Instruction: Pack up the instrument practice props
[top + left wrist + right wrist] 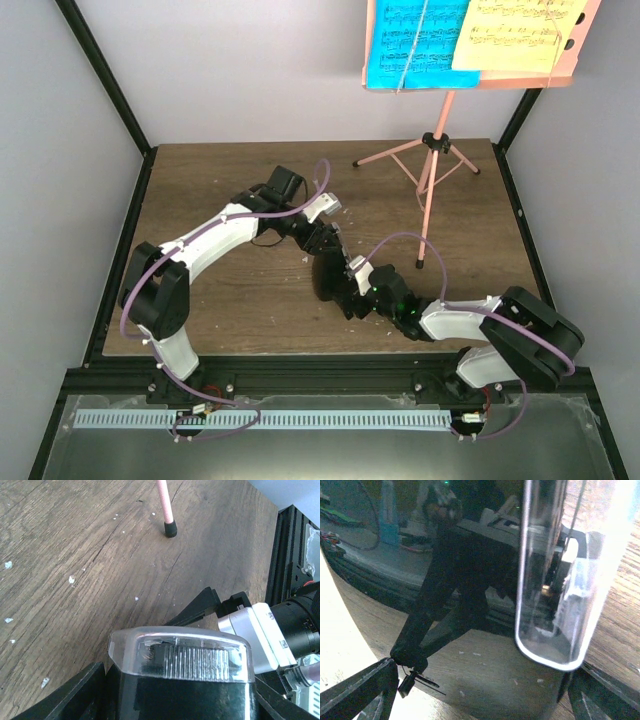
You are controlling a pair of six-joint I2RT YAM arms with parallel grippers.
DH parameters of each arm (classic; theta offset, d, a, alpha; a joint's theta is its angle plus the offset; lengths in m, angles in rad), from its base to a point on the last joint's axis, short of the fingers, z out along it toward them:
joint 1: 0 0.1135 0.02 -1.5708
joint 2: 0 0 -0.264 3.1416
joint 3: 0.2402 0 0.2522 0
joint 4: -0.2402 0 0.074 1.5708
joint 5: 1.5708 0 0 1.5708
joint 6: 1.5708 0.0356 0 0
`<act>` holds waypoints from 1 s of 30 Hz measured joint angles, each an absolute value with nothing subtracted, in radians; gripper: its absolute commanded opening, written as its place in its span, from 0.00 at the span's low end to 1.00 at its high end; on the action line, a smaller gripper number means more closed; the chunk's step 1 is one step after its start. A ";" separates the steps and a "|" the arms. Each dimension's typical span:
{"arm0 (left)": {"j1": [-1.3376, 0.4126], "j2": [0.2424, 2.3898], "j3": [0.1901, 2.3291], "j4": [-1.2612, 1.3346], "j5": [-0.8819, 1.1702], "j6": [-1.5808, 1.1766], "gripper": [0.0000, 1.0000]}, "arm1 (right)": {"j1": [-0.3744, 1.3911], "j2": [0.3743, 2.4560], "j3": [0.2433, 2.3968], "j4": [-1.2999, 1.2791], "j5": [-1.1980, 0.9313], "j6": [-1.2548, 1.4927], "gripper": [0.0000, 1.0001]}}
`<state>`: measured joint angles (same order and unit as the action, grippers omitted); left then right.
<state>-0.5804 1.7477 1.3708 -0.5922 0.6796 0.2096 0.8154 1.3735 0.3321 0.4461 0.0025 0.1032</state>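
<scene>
The black metronome (325, 272) is held between the two hands over the near middle of the counter (230, 170), and its clear cover (180, 655) shows in both wrist views. The left hand (320, 243) reaches it from the far side. Its dark fingers (82, 697) are partly closed against the body on either flank. This looks like a grip, though contact on one side falls at the edge of the view. The right hand (352, 285) comes in from the near right with its jaws spread wide. One finger (355, 695) stands well clear of the metronome and the other finger (602, 695) is just beside its base.

Beyond both hands, toward the far right corner, the pink music stand (441, 115) stands upright on three legs. One black-tipped foot (170, 528) rests on the wood a little to the right of the hands. High on its desk a cyan page (415, 40) and a yellow page (515, 35) lie side by side, touching.

The counter is dark wood grain flecked with white specks. Pale grey walls and black frame posts box it in, and a black rail runs along the near edge. The widest stretch of wood lies left of the left hand and beyond it toward the back wall. To the right, the stand's legs close in.
</scene>
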 measured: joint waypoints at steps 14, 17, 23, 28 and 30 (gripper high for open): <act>-0.572 1.747 1.374 -0.589 0.659 0.210 0.38 | 0.816 1.361 0.332 0.424 0.054 0.109 0.63; -0.572 1.747 1.374 -0.590 0.659 0.209 0.37 | 0.816 1.354 0.331 0.419 0.055 0.110 0.85; -0.635 1.725 1.364 -0.592 0.581 0.246 0.41 | 0.826 1.253 0.304 0.419 0.046 0.129 0.99; -0.715 1.684 1.336 -0.593 0.459 0.289 0.69 | 0.827 1.033 0.218 0.433 0.062 0.163 1.00; -0.737 1.671 1.324 -0.589 0.421 0.294 0.77 | 0.827 0.923 0.178 0.434 0.090 0.194 1.00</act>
<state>-0.7372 1.6714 1.3235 -0.5892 0.4206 0.2939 0.8272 0.9234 0.1776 0.4343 0.0898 0.1940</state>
